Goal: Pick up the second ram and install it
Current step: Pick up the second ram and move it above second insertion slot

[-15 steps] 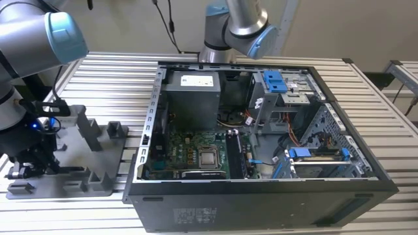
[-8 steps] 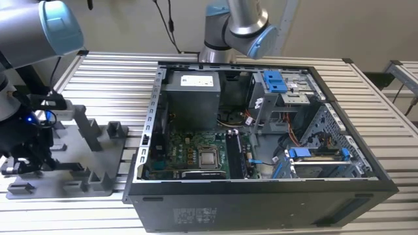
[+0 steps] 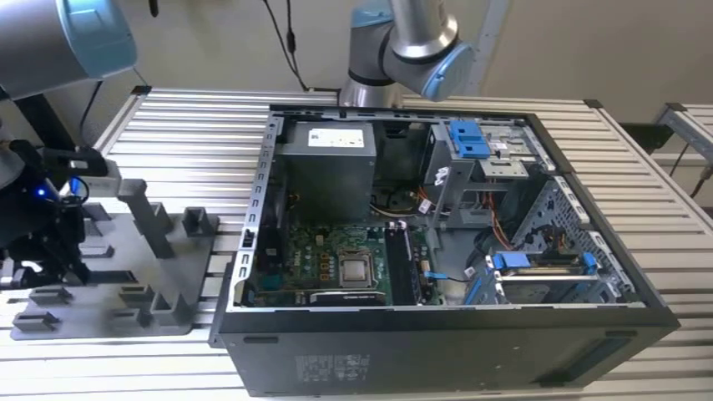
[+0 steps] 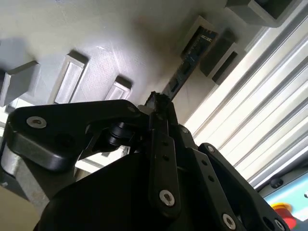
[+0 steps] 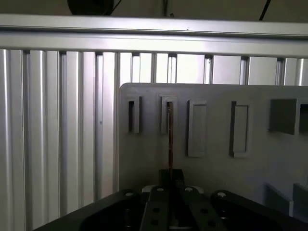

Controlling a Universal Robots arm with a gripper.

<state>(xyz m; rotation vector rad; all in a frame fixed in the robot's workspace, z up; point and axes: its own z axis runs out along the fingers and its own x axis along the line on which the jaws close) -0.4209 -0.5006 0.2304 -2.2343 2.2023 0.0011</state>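
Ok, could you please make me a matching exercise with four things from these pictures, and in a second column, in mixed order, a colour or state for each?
Things:
1 ram
2 plate
3 case
4 table

States:
a open, with the board showing inside
b smooth and grey
c ribbed silver metal
d thin, held in the shut tool

Pairs: 1-d; 2-b; 3-a; 4-c
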